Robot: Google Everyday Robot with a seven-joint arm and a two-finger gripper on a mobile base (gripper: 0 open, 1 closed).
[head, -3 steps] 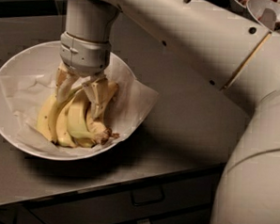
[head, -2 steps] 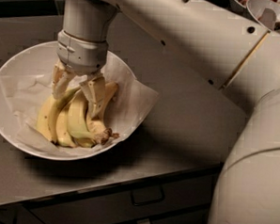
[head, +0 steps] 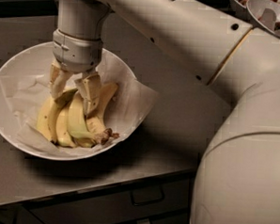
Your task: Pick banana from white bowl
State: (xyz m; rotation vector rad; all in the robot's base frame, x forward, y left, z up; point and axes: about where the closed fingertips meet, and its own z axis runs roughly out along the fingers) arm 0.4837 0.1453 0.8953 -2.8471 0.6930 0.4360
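Grey and dull under dim light, the flat worktop (head: 178, 104) runs across the view, with dark drawer fronts (head: 145, 199) below its front edge. On its left part sits the large, wide, shallow white bowl (head: 25, 58), lined with a crumpled sheet of white paper (head: 131, 94) that spills over the right rim. The paper probably cushions the fruit and keeps it off the bowl's surface.

Lying in the bowl on that paper is the bunch of yellow, partly greenish bananas (head: 73, 124), with its brown stem end pointing towards the bowl's near right side.

The robot's thick white arm (head: 182, 31) reaches in from the right and turns straight down over the bowl. The pale two-finger gripper (head: 73, 101) is therefore low inside the bowl, at the upper ends of the bunch. Its fingers (head: 91, 90) are apart, one on each side of the upper bananas, and I see no firm clamp. This straddling pose suits closing across the bunch before lifting.

Two smaller white bowls (head: 272, 12) sit at the far right corner, close together.
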